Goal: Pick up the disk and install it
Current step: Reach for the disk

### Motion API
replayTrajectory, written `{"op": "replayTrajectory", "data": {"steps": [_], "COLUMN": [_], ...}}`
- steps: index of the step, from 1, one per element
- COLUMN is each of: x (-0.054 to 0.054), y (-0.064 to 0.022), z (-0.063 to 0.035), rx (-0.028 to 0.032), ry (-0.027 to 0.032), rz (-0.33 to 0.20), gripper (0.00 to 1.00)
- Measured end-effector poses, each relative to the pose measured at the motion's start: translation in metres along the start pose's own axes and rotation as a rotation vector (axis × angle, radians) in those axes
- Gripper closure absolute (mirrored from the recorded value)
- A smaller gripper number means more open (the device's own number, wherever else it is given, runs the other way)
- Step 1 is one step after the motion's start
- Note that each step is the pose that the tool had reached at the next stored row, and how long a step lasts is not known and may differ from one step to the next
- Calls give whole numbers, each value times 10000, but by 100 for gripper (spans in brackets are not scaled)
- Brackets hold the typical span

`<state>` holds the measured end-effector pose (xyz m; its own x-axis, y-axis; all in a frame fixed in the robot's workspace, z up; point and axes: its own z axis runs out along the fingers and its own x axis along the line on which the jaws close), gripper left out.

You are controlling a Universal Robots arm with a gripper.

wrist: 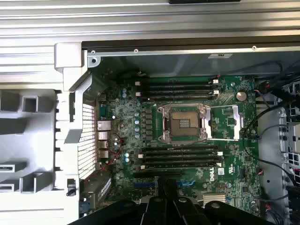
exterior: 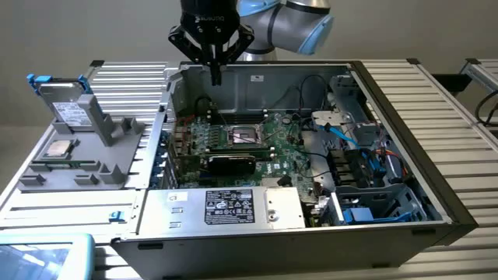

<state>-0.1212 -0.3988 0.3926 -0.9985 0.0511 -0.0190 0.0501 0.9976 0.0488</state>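
Silver-grey disk (exterior: 69,108), white label, blue rails, stands upright in the grey holder (exterior: 128,153) at exterior view's left; wrist view gives me the motherboard socket (wrist: 183,124). Gripper (exterior: 216,76) clenched, empty, above the case (exterior: 393,119).

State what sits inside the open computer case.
A green motherboard with open CPU socket, grey power supply, blue cables. The supply hides whatever lies beneath it.

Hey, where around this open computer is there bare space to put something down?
The ribbed table on the exterior view's right of the computer case is bare. So is the strip just below the grey holder in that view. Inside, the circuit board and cables crowd everything.
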Motion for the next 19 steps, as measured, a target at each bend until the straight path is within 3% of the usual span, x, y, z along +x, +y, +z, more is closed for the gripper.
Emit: {"op": "replayTrajectory", "data": {"steps": [16,19], "x": [3,68], "y": [0,-1], "z": [0,-2], "rx": [-1,1], "ry": [2,4], "rz": [-13,-14], "gripper": [89,89]}}
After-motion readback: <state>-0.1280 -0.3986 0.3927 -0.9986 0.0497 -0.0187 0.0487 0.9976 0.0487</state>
